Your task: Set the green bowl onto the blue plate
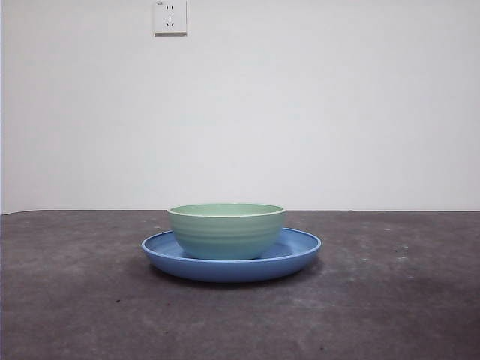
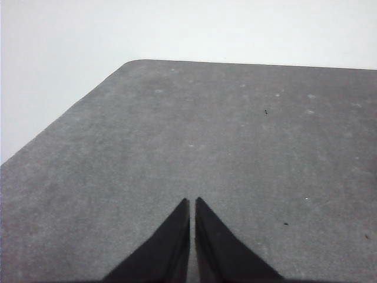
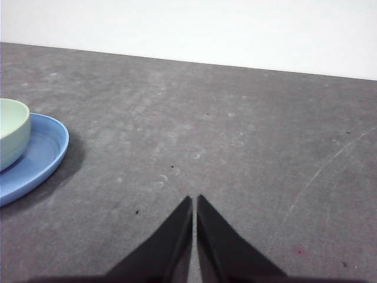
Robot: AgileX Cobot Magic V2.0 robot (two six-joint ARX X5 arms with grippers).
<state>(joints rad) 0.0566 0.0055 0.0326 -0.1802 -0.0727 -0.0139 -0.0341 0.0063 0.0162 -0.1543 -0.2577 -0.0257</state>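
The green bowl (image 1: 226,229) stands upright inside the blue plate (image 1: 300,253) in the middle of the table, its base resting on the plate's floor. The right wrist view catches the same pair at its edge: the bowl (image 3: 13,137) on the plate (image 3: 41,154). My right gripper (image 3: 194,200) is shut, holds nothing and stays well apart from the plate, over bare table. My left gripper (image 2: 192,203) is shut too, over bare grey table with neither dish in its view. Neither arm shows in the front view.
A grey mat (image 1: 390,300) covers the table up to a white wall with a socket (image 1: 170,16). The left wrist view shows the table's rounded corner (image 2: 132,63) and its edge.
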